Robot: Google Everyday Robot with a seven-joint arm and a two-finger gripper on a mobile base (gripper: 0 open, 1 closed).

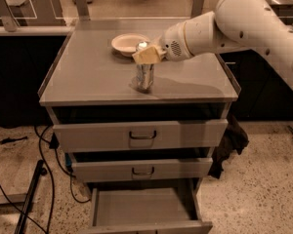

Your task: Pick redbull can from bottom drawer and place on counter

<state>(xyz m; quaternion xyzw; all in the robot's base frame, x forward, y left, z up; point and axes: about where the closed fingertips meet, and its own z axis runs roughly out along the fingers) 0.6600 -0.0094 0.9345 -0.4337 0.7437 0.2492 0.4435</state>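
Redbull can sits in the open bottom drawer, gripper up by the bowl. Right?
No. Camera view shows the redbull can upright on the counter, just under the gripper, not in the open bottom drawer. Gripper is by the bowl.

One can (144, 77), one bowl (127, 43), three drawers (141, 135); one gripper (147, 55) over can
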